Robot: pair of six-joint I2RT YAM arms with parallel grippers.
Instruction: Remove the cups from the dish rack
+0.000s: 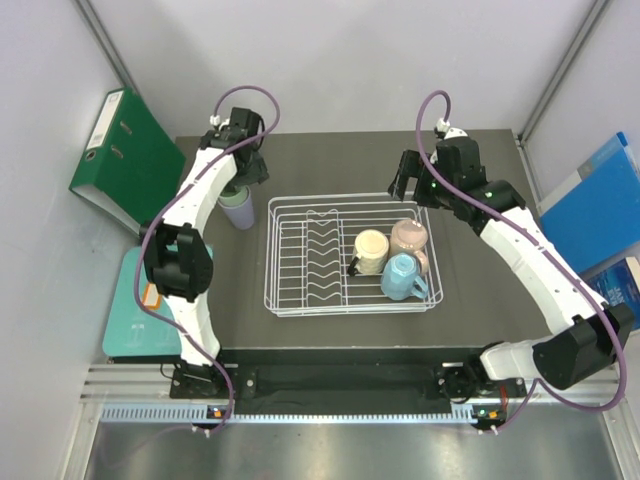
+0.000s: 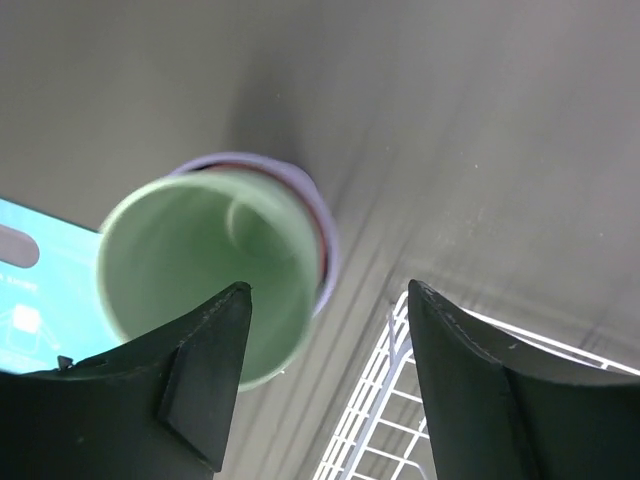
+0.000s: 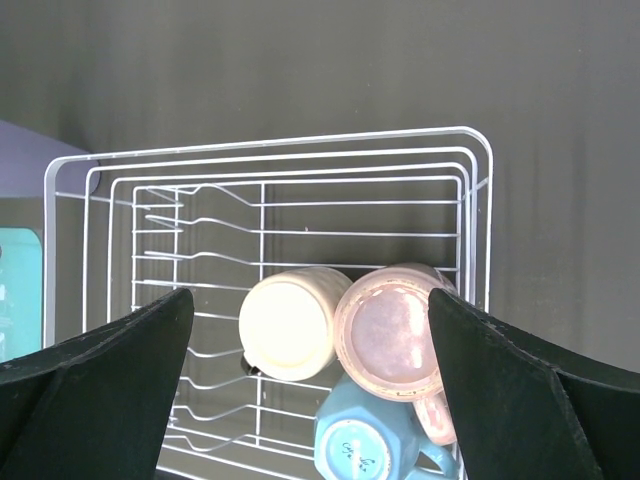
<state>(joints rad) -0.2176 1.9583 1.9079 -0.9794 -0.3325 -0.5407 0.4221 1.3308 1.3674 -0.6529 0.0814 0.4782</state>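
The green cup (image 2: 200,270) sits in the purple cup (image 2: 322,225). The left pincer (image 2: 328,292) and right pincer (image 3: 310,297) are apart. The left could bump its rim and tip both.

mint cup (image 2: 190,250) nested upright in lavender cup (image 1: 239,213), mouths up, stack on the bench just outside the dish rack (image 1: 290,255) corner. in wrist view it sits just beyond the left fingers (image 2: 200,380), rim overlapping the left-hand one, contact unclear. rack is white wire, prong row down the middle. three cups in its end, framed between the right fingers (image 3: 110,390): cream cup (image 3: 290,322) and pink cup (image 3: 392,330) side by side touching, bases up and tilted; blue cup (image 3: 362,448) with handle nearest the fingers, against both
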